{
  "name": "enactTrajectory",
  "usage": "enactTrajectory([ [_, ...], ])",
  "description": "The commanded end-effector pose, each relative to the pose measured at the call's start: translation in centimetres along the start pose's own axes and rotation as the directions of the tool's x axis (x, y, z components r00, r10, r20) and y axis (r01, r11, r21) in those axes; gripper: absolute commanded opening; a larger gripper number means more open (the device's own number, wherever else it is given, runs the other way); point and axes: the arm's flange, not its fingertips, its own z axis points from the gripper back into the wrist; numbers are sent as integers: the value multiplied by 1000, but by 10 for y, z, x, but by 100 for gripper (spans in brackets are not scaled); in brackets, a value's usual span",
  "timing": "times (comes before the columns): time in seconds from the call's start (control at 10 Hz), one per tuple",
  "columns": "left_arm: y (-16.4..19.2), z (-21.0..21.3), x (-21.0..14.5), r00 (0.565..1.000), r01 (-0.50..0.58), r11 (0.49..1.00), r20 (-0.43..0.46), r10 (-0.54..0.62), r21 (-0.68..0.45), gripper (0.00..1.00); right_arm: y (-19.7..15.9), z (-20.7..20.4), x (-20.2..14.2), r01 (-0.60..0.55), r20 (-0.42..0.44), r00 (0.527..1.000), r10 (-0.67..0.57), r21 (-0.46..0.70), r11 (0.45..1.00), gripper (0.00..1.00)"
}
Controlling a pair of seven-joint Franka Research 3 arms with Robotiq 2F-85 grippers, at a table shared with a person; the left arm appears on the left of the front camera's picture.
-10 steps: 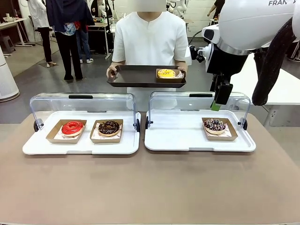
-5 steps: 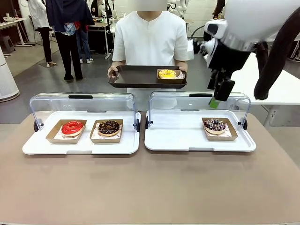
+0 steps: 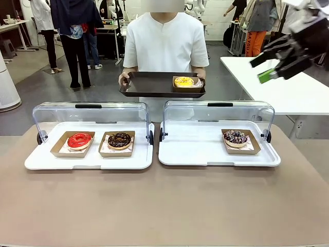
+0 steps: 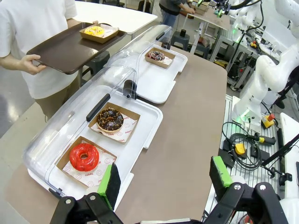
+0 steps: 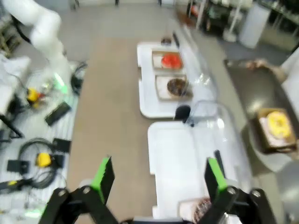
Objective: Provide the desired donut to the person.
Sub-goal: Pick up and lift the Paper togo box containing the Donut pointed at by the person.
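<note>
A brown table (image 3: 164,206) is seen in a workshop-like room, w/ a white side table (image 3: 288,87) at the far right and other people further back. Two white display trays are set side by side on it, each under a clear lid swung up at the back. On the left tray (image 3: 87,160) a red donut (image 3: 79,140) and a chocolate donut (image 3: 119,139) are kept in card boxes. On the right tray (image 3: 195,149) a sprinkled donut (image 3: 236,136) is kept near the right end.

The yellow donut (image 3: 183,81) is found in its own card box at the right end of a dark tray (image 3: 149,85), which is held in both hands by the person (image 3: 165,43) at the far side.

The right gripper (image 3: 261,69) is raised at the upper right, over the side table, w/ its jaws spread wide and nothing between them. The yellow donut is well apart from it, to its left and lower (in the right wrist view, which is blurred, it is seen far off at the right edge).

In the left wrist view the left gripper (image 4: 164,176) is held high over the table's left end, jaws likewise parted and empty. The red donut is nearest its pads, the yellow one far beyond at top left.
</note>
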Motion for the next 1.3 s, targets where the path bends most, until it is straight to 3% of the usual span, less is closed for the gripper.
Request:
enactTrajectory([
  [0.0,0,1,1,1000,12,1000,17,-11,-8,100,-11,25,-30,34,115,993,-39,44,998,100],
  [0.1,0,1,1,1000,12,1000,17,-11,-8,100,-13,45,-51,34,128,991,-40,44,998,100],
  [0.2,0,1,1,1000,12,1000,17,-11,-8,100,-21,67,-74,109,146,983,-110,15,994,100],
  [0.4,0,1,1,1000,12,1000,17,-11,-8,100,-44,97,-105,172,186,966,-180,58,983,100],
  [0.8,0,1,1,1000,12,1000,17,-11,-8,100,-54,111,-113,206,78,975,-209,41,978,100],
  [1.2,0,1,1,1000,12,1000,17,-11,-8,100,-54,110,-119,199,104,974,-199,15,980,100],
])
